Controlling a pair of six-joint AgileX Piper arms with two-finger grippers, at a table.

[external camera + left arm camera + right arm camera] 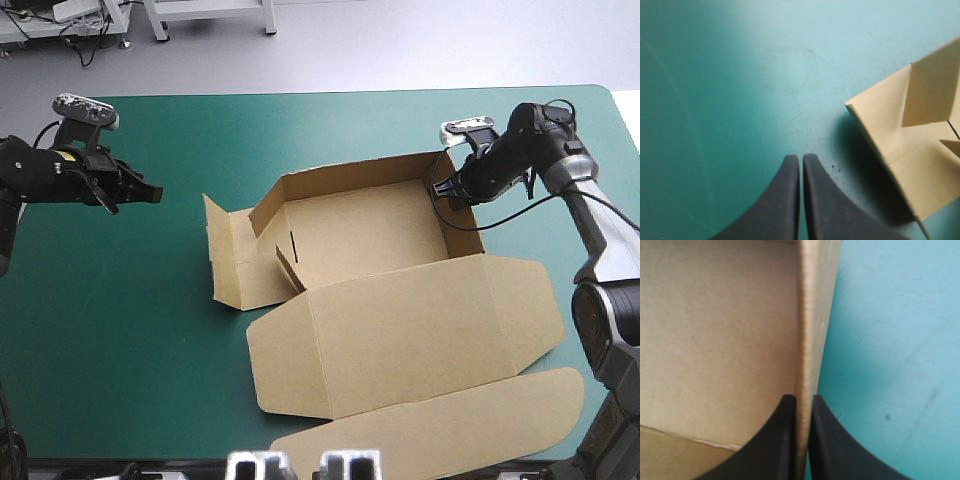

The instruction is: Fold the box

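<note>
Centrally on teal-green cover (120, 300): box (370, 240), half-formed tray, far and right walls up, left end flaps splayed outward, lid (400, 330) spread flat toward near edge. Right gripper (801, 399) pinches right wall (807, 315), board between near-closed black fingers. Left gripper (801, 157) off to box's left, apart from it, fingers pressed together over cover.

No text, label, brand, number or sign can be read in any view. The brown board of the box (370, 235) is plain on every face that shows, and the teal-green cover (120, 300) carries no print.
</note>
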